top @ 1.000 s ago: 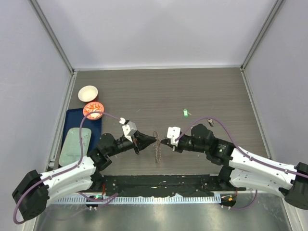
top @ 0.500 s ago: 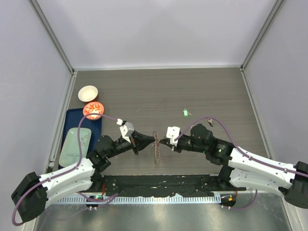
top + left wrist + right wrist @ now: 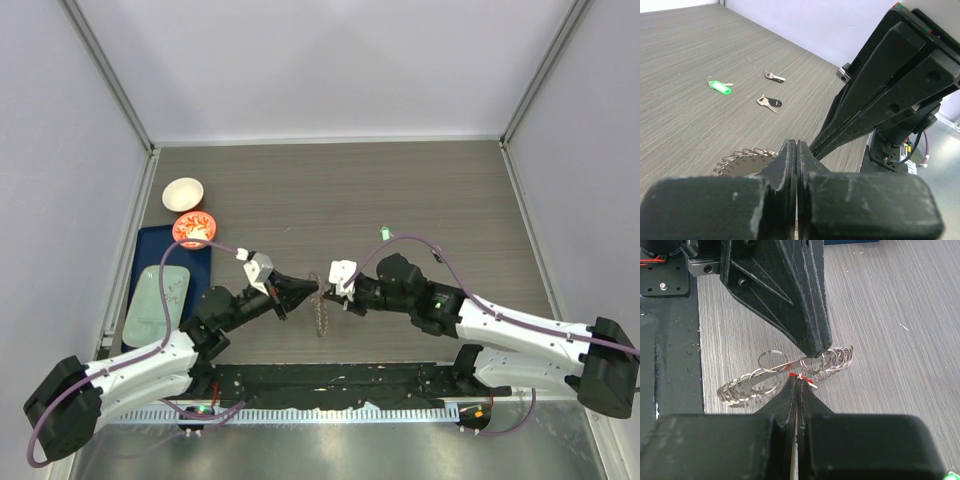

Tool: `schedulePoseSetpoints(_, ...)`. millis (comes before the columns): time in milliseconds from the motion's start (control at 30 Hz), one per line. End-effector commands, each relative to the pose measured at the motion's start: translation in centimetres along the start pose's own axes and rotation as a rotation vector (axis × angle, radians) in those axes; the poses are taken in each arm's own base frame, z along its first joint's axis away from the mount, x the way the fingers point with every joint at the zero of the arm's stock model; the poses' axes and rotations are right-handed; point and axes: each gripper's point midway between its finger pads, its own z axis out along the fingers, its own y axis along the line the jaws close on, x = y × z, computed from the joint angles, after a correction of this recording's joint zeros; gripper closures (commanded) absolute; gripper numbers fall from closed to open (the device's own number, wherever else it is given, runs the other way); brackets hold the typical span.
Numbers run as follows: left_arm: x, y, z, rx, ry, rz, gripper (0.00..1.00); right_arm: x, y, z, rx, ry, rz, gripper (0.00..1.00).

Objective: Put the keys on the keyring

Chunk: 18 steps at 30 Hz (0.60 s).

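Near the middle of the near edge of the worktop (image 3: pixel 300 190), the keyring (image 3: pixel 321 316) is held up in the air. From above it shows edge-on: its long line runs from the near edge toward the far edge, and its open faces turn to the left and right edges. The left pincer (image 3: pixel 314 288) is clamped on its upper far part, fingers pressed flat together. Since a second ago the right arm has slid slightly leftward, its pincer (image 3: pixel 327 291) still shut; the left one has barely shifted. The right pincer's fingers are closed on the red key (image 3: pixel 796 375), right against the ring's coils. The green key (image 3: pixel 385 233) and a black key (image 3: pixel 437 256) lie toward the right edge, well apart from the ring.
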Motion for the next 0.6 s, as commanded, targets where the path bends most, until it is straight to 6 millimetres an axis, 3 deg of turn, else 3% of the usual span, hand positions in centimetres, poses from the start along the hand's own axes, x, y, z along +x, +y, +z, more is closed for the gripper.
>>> schedulePoseSetpoints(0,-6.6,0.1,0.2,-0.028,-0.259,0.047,1.0,-0.1,0.9,0.5,-0.047,0.023,0.023,0.99)
schedulePoseSetpoints(300,-5.6,0.7,-0.9,-0.063,-0.262,0.03,0.99,-0.5,-0.4,0.2,-0.013,0.094,-0.03,0.99)
schedulePoseSetpoints(433,-4.3,1.4,-1.3,-0.106,-0.185,0.038,0.92,-0.9,-0.9,-0.2,-0.021,0.144,-0.066,0.99)
schedulePoseSetpoints(567,-4.3,1.3,-1.4,-0.108,-0.145,0.075,0.8,-1.3,-1.3,-0.5,-0.033,0.192,-0.102,0.99)
